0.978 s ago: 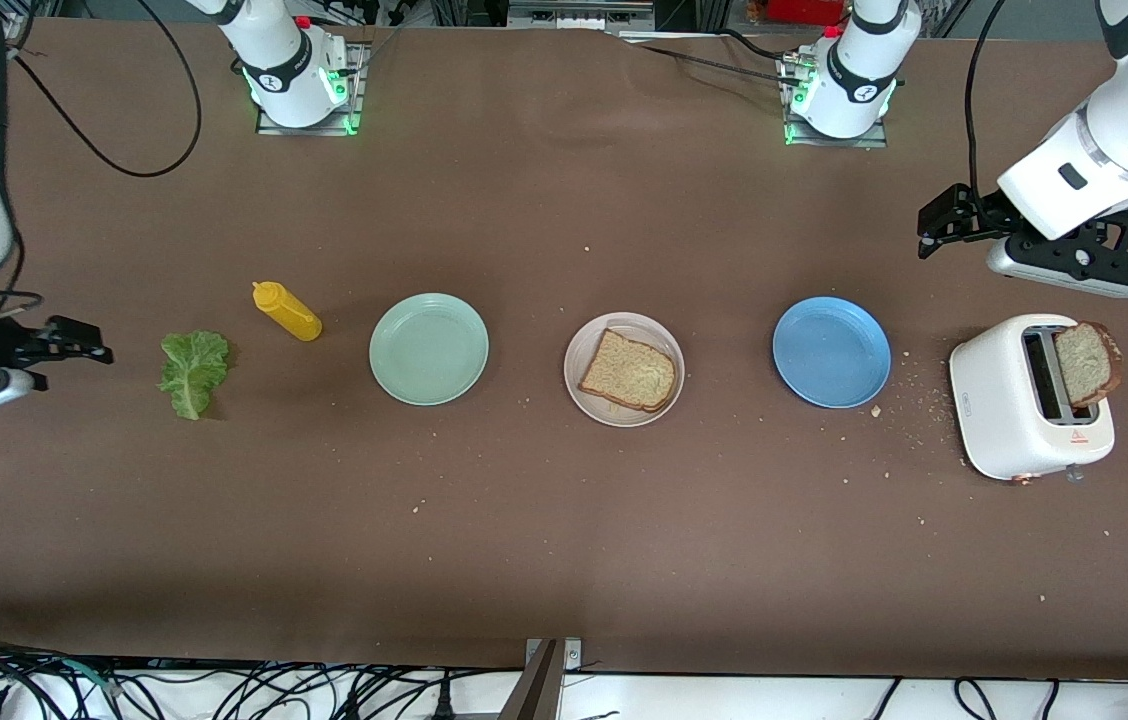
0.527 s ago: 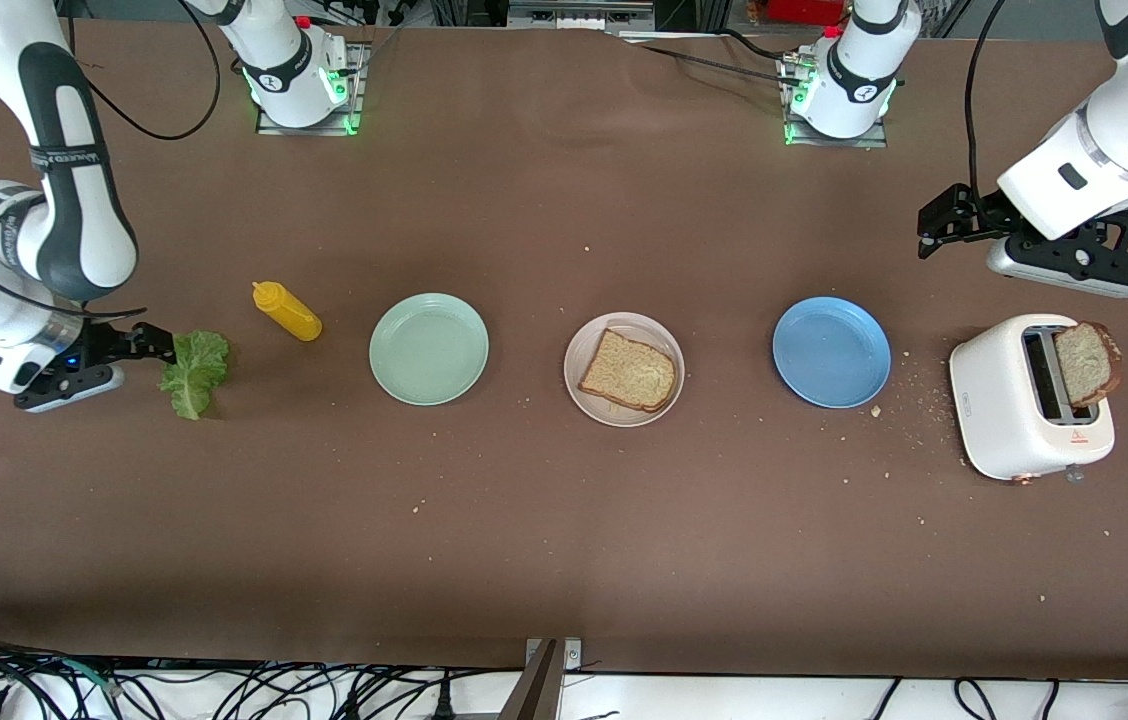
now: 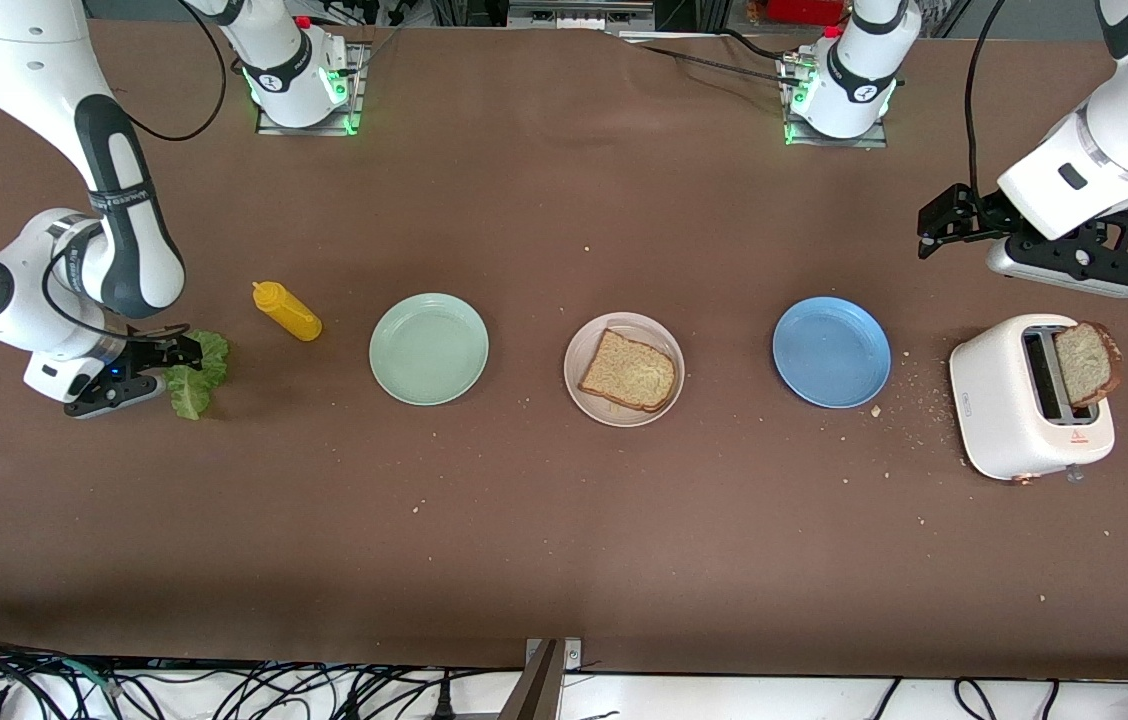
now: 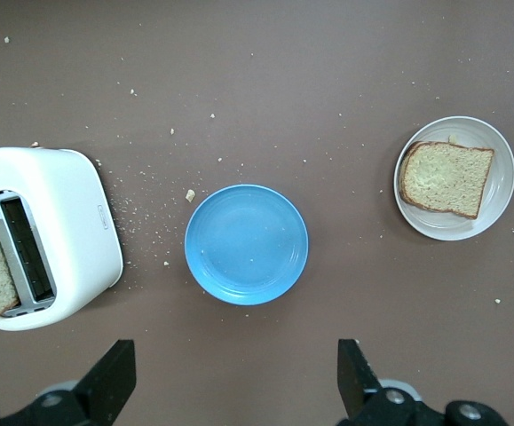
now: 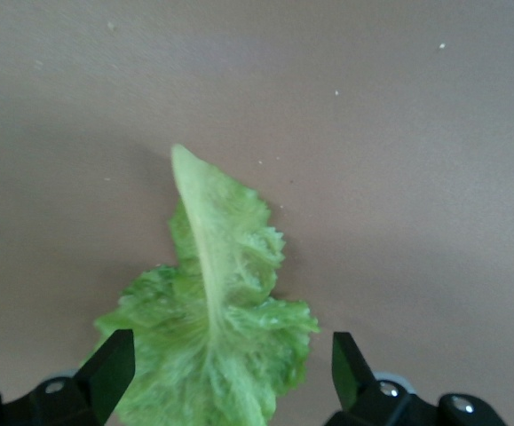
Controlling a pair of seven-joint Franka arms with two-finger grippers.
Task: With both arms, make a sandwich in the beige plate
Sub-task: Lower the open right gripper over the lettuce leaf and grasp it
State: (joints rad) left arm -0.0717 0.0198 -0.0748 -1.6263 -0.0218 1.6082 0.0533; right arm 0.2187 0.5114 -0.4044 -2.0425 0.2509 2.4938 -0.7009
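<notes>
The right gripper (image 3: 174,362) has swept in from the table's edge and now sits low at the lettuce leaf (image 3: 196,373), jaws spread wide to either side of it, nothing pinched yet. That puts the grasp of the leaf next, I judge. Outward toward the left arm's end lie the mustard bottle (image 3: 287,311), the mint green plate (image 3: 429,349) and the beige plate (image 3: 667,392) carrying one bread slice (image 3: 628,371). The left gripper (image 3: 936,228) waits wide open above the table near the toaster (image 3: 999,410), where the second slice (image 3: 1084,362) stands.
</notes>
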